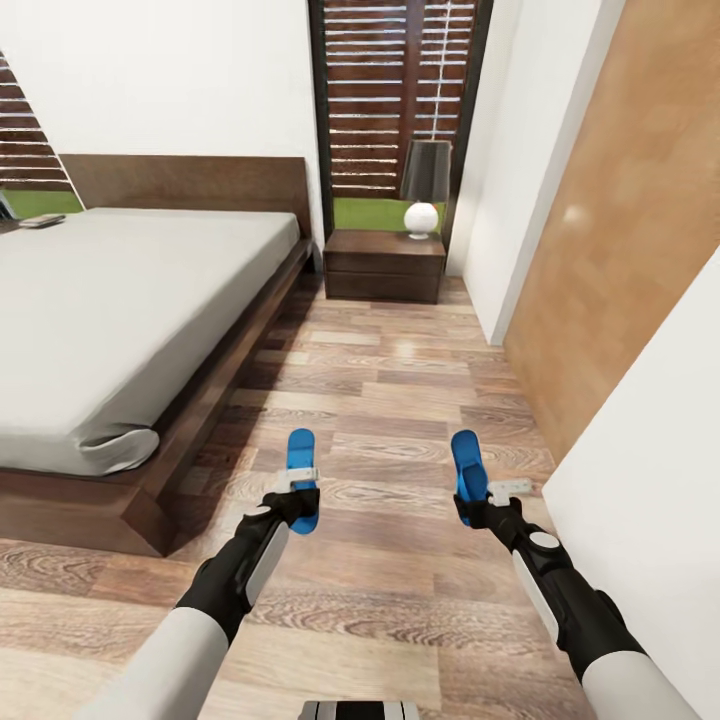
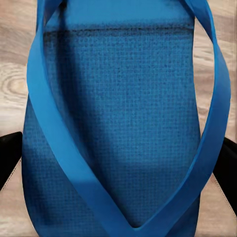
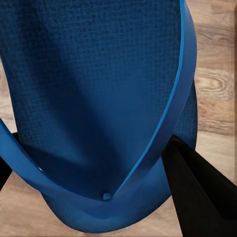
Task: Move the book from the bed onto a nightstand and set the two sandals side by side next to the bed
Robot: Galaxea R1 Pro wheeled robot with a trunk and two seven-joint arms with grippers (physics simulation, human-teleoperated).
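Each of my grippers holds one of the two bright blue sandals over the wood floor to the right of the bed (image 1: 120,300). My left gripper (image 1: 300,497) is shut on the left sandal (image 1: 301,452), whose sole and toe straps show close up in the left wrist view (image 2: 123,113) between black fingers (image 2: 10,160). My right gripper (image 1: 482,500) is shut on the right sandal (image 1: 465,462), seen close up (image 3: 98,89) beside a black finger (image 3: 200,195). The nightstand (image 1: 385,263) stands beside the bed's head. A small flat thing (image 1: 40,221) lies past the mattress's far side; I cannot tell if it is the book.
A lamp (image 1: 424,190) with a dark shade stands on the nightstand. A brown wood wall panel (image 1: 620,220) and white walls close off the right side. Tall slatted windows (image 1: 395,100) are at the back. Open plank floor (image 1: 380,400) runs between bed and wall.
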